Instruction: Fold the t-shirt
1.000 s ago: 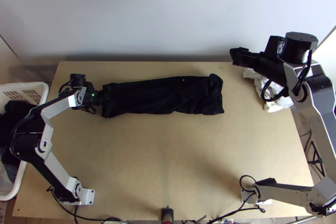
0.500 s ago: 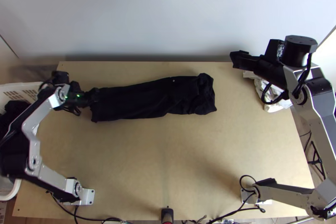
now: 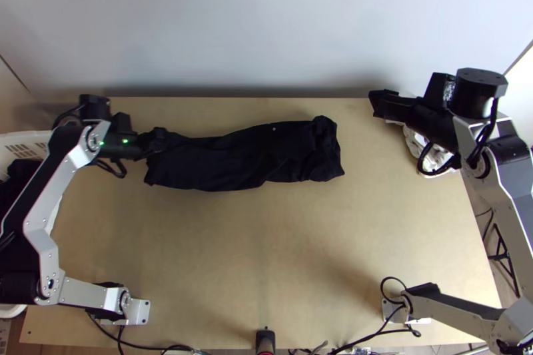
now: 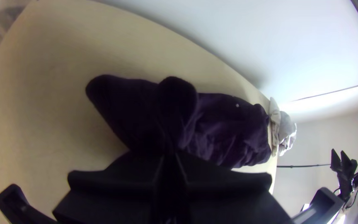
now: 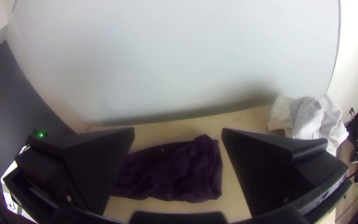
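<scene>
Left claw (image 3: 160, 136) is pinching its end of the dark t-shirt (image 3: 246, 158), which lies in a long narrow strip leading away from it, while the right claw (image 5: 178, 135) sits spread beyond the far end. With nothing pinning that end, I'd bet a pull drags or bunches the strip instead of folding it.

The left arm (image 3: 56, 173) and right arm (image 3: 501, 208) have silver-grey links dotted with small screws, chunky black joints and looping black cables (image 3: 393, 279) (green lights (image 3: 125, 141) on the left one).
</scene>
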Controlling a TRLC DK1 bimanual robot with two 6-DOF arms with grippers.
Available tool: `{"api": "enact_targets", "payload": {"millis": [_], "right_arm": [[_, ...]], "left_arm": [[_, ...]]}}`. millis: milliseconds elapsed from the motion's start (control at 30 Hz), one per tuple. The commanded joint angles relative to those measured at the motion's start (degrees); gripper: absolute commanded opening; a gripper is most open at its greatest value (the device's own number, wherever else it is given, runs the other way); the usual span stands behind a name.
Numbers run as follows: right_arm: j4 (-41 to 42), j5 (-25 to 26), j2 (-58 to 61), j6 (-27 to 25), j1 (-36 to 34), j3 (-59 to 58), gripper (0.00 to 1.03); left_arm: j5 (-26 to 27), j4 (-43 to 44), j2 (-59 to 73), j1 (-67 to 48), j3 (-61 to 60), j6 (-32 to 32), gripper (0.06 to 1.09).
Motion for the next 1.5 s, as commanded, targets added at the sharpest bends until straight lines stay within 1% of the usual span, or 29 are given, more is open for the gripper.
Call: {"api": "enact_targets", "payload": {"millis": [0,200,533,800,1200,1467], "right_arm": [[1.2,0.0,-2.5,0.1,-0.3,-3.6,0.97],[3.1,-0.1,-4.9,0.3,-0.3,-8.3,0.97],[3.8,-0.1,-8.8,0.3,-1.4,-13.6,0.97],[5.2,-0.2,-11.5,0.8,-2.6,-18.0,0.97],[5.7,-1.0,-17.2,1.9,-5.3,-25.2,0.98],[5.7,-1.3,-20.2,2.3,-5.9,-28.5,0.97]], "left_arm": [[-1.4,-2.2,3.2,-7.4,6.7,-2.7,0.09],[-4.2,-2.2,6.4,-14.4,10.1,-3.1,0.09],[-6.0,-2.0,13.9,-20.7,15.8,-4.8,0.09],[-7.2,-1.7,20.5,-24.6,23.6,-7.4,0.09],[-7.5,-1.9,30.8,-30.0,37.9,-11.5,0.09],[-8.2,-2.1,36.1,-33.7,46.2,-15.5,0.09]]}}
